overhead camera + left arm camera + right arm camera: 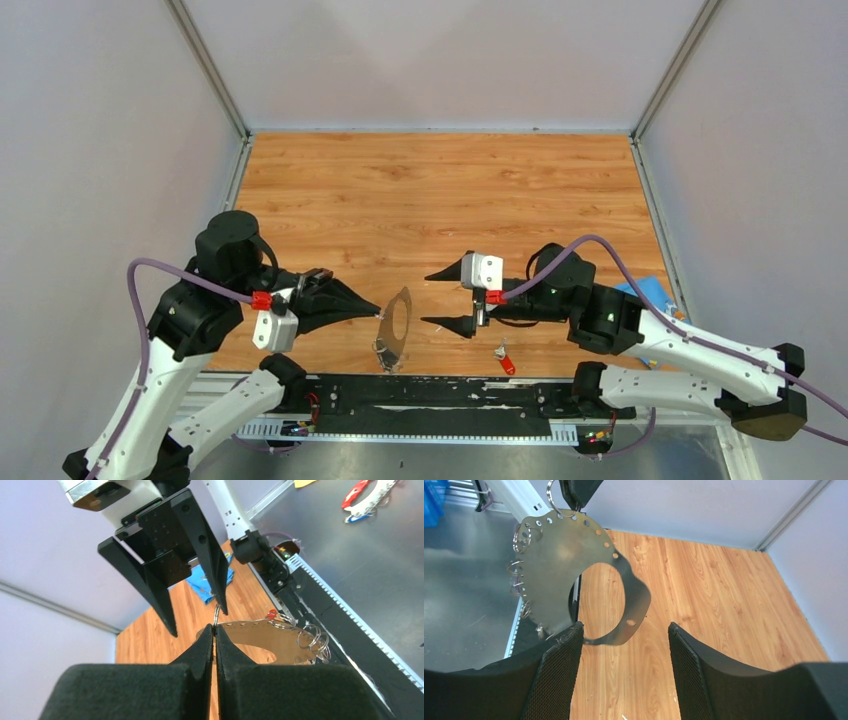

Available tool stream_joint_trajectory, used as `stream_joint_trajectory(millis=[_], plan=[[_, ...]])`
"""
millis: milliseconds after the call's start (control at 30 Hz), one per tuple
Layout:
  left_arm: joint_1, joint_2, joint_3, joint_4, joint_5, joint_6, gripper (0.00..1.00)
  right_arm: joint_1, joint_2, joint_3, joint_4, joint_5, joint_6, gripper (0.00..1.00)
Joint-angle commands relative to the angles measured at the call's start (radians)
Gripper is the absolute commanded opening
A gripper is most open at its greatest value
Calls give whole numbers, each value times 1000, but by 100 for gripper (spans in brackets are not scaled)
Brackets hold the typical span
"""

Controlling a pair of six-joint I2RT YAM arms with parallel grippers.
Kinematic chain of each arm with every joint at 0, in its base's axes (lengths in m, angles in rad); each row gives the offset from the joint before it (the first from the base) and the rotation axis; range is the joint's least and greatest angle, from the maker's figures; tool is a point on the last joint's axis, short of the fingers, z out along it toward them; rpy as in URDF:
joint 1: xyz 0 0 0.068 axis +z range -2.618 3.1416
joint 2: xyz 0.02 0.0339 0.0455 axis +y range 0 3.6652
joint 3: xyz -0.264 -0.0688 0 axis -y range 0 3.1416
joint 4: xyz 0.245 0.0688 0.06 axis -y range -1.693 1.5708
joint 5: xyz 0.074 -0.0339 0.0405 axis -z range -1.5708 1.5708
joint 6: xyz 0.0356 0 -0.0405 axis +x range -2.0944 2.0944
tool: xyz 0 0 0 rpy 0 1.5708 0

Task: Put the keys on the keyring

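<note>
Pinching keyring [396,326] at frame centre with left gripper [373,312]; holding right gripper [428,299] spread wide just beside it (leaving red key [506,361] lower right).

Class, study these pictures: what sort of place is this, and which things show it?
Probably a robotics lab test cell: a left arm and right arm bolted beside a wooden table, plain wall panels in metal framing around it, the left tool gripping a keyring.

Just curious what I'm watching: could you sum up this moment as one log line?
left gripper: shut on keyring, held upright | right gripper: open, facing keyring | red key: loose, not on keyring
</note>
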Motion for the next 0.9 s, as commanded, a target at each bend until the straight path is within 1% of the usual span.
stream_joint_trajectory(millis=[0,100,200,367,400,633,767,800,833,867], plan=[[-16,13,33,10,87,-44,0,-29,34,59,-23,-98,-88,66],[-19,10,33,10,96,-61,0,-84,76,90,-19,-234,-75,66],[-19,9,24,10,102,-80,0,-149,119,114,11,-385,-27,67],[-20,7,1,10,79,-91,0,-162,139,118,43,-451,-25,67],[-18,9,-1,9,84,-91,0,-163,150,122,70,-459,-26,67],[-20,15,-4,11,93,-103,0,-199,248,159,112,-560,-23,68],[-21,7,-22,12,78,-108,0,-220,307,200,111,-692,-16,68],[-19,3,-29,11,73,-107,0,-223,323,212,105,-741,-13,67],[-20,0,-35,11,65,-104,0,-223,340,224,97,-781,-8,64],[-19,-2,-42,11,54,-103,0,-225,353,239,84,-821,-3,59]])
